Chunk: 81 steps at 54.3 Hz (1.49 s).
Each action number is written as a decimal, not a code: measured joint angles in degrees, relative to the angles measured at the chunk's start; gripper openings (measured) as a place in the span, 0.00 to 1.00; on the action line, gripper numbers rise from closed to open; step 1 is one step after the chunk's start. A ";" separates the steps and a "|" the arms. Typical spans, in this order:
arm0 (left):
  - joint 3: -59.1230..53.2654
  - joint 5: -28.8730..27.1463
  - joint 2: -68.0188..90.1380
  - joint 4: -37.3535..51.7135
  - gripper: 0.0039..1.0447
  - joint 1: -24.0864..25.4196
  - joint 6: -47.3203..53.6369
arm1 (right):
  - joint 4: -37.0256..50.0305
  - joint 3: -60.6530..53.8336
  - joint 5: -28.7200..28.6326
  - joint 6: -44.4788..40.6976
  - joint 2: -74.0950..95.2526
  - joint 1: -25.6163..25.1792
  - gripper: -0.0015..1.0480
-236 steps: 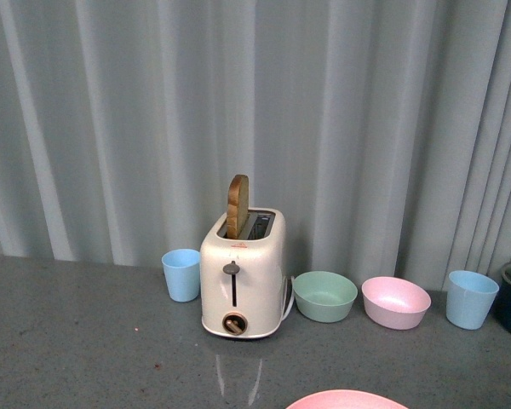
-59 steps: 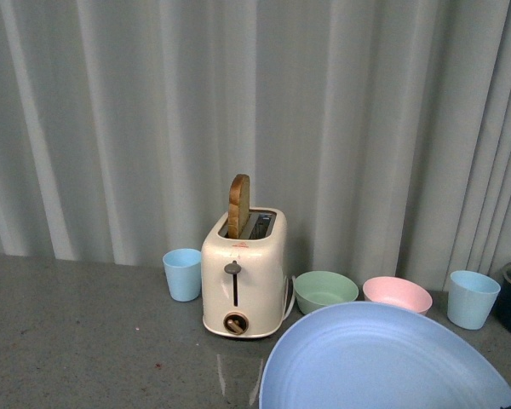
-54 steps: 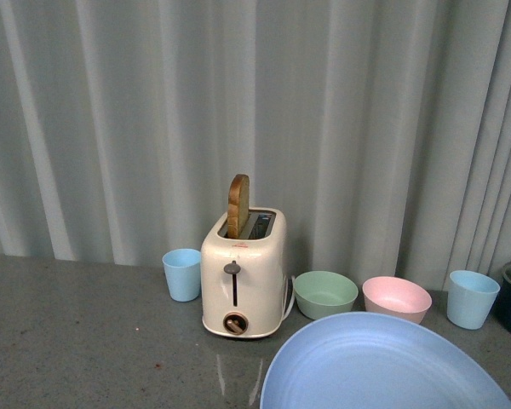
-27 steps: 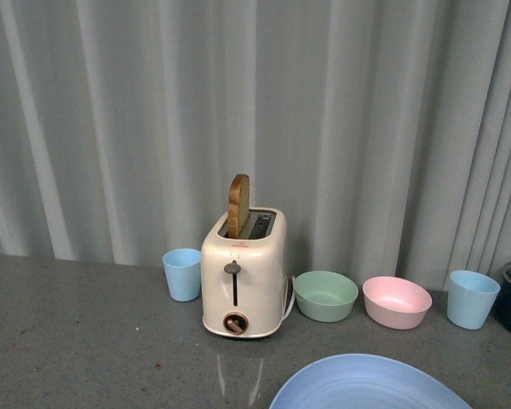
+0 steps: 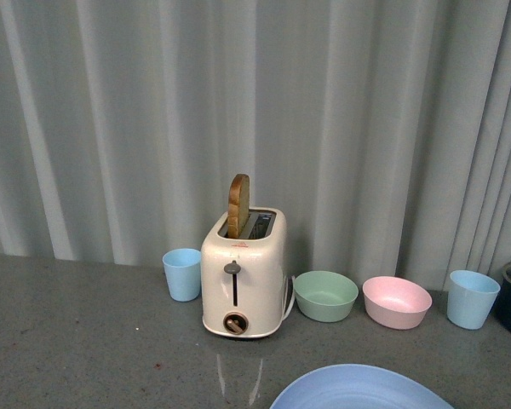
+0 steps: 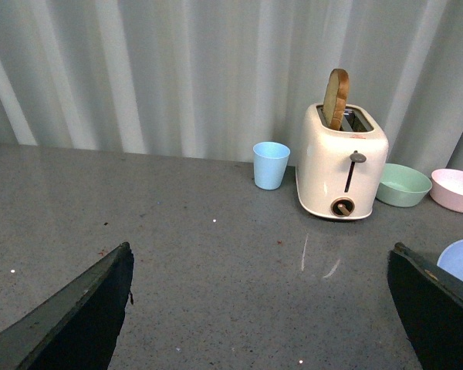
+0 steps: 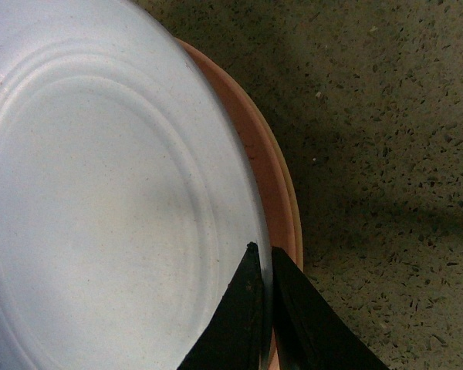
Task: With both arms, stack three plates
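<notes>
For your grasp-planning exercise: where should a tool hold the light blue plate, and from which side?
Grip the light blue plate at its thin rim, coming from outside its edge. It is wide, flat and shallow, so only the rim fits between fingers; the right tool is pinching it there.

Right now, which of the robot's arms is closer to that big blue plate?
The right. Its pincer is clamped on the blue plate at the rim, over the pink plate. The left pincer hangs open over bare counter, away from it.

light blue plate (image 7: 100, 200) | pink plate (image 7: 274, 193) | cream toaster (image 5: 243, 277) | green bowl (image 5: 324, 296) | grey speckled counter (image 7: 386, 116)
</notes>
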 joint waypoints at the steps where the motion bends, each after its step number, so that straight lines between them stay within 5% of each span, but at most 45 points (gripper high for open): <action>1: 0.00 0.00 0.00 0.00 0.94 0.00 -0.02 | -0.07 0.00 0.02 0.07 0.11 0.02 0.03; 10: 0.00 0.00 0.00 0.00 0.94 0.00 0.00 | -0.55 -0.02 0.11 0.17 0.37 0.07 0.05; 18: 0.00 0.00 0.00 0.00 0.94 0.00 0.00 | -1.62 -0.57 -0.31 1.01 -0.83 -0.46 0.37; 38: 0.00 0.00 0.00 0.00 0.94 0.00 0.00 | -6.01 -5.40 -3.58 1.64 -16.63 -2.95 0.95; 55: 0.00 0.00 0.00 0.00 0.94 0.00 0.00 | -12.31 -8.98 1.79 0.09 -39.47 -3.58 0.93; 68: 0.00 0.00 0.00 0.00 0.94 0.00 0.00 | -19.37 -11.37 15.65 -6.25 -62.51 2.97 0.93; 73: 0.00 0.00 0.00 0.00 0.94 0.00 0.00 | -5.03 -17.97 21.18 -12.61 -70.25 2.99 0.77; 81: 0.00 0.00 0.00 0.00 0.94 0.00 -0.02 | -7.58 -23.76 21.64 -16.50 -83.47 2.80 0.40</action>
